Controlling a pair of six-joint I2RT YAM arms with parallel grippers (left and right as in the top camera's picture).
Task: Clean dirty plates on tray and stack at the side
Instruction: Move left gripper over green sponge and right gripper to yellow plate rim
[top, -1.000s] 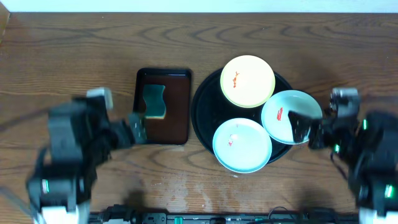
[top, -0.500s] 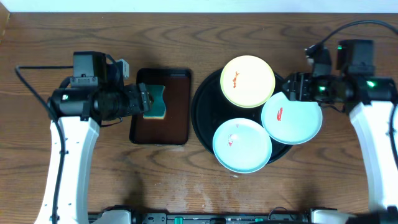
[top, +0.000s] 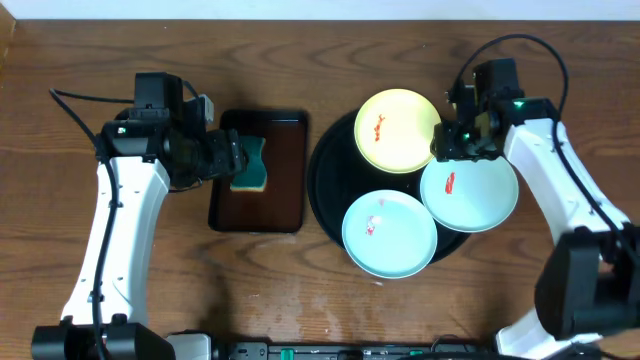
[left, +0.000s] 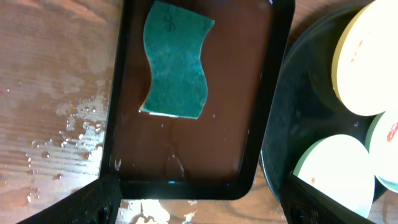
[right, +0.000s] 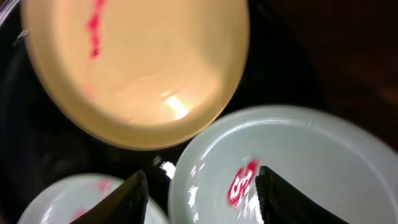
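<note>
I am looking down on the wooden tabletop (top: 300, 60), where the round black tray (top: 318, 185) is sitting right of centre and carrying all three plates. The yellow plate (top: 398, 130) is lying at the back of it. The front blue-white plate (top: 390, 233) is lying at the near edge. The right blue-white plate (top: 475, 195) is overhanging the tray's right rim, close against the other two. Each plate is showing a small red smear (top: 449, 182).

My right claw (right: 202, 196) is hanging over the spot where the yellow plate and the right blue-white plate are meeting. In the right wrist view its fingers (right: 127, 199) are standing partly apart and straddling that plate's rim. One is showing over the edge of the front blue-white plate, the other over the right plate's inner face beside the smear. A clear gap is showing between them, so they are not clamping anything. I cannot tell whether either one is touching the plate.

My left claw (left: 200, 193) is spread wide and holding nothing. It is hovering above the brown tray (left: 267, 112), which is lying just left of the black tray. In the left wrist view, that tray's edge is showing between the fingertips. The green sponge (left: 175, 59) is lying flat in the brown tray, ahead of the fingertips rather than between them. Water drops (left: 68, 118) are glistening on the wood beside the brown tray.
</note>
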